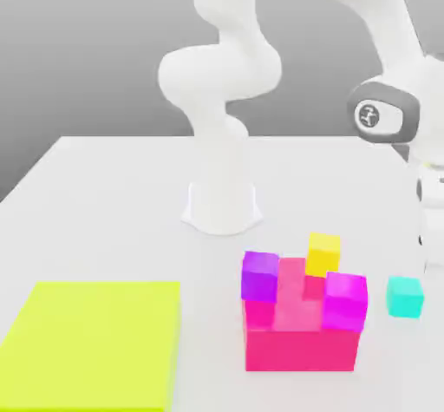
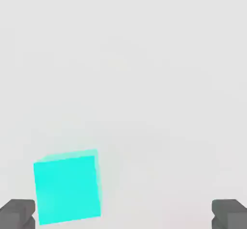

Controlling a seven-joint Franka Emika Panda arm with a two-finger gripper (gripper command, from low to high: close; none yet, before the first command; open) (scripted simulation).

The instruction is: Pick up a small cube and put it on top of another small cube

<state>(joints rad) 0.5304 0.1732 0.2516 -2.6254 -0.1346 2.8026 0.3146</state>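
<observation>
White table (image 1: 215,315), grey backdrop. One cyan cube (image 1: 405,297), on the table, near the red block (image 1: 303,349). One gripper (image 2: 123,216), mine, fingers spread. Purple cube (image 1: 260,277), yellow cube (image 1: 323,254), magenta cube (image 1: 344,302): at the block.

My base stands upright in the middle of the exterior view, and from it my arm (image 1: 218,72) climbs out past the top edge. It comes back in at the upper right, slanting down to my wrist (image 1: 388,114), whose dark-ringed round cap sits near the right edge. Below that my hand hangs at the right edge, partly cut off by it. In the hand view my pincer (image 2: 123,214) is wide open, its two grey fingertips (image 2: 17,214) apart in the lower left and lower right corners, nothing gripped between them.
</observation>
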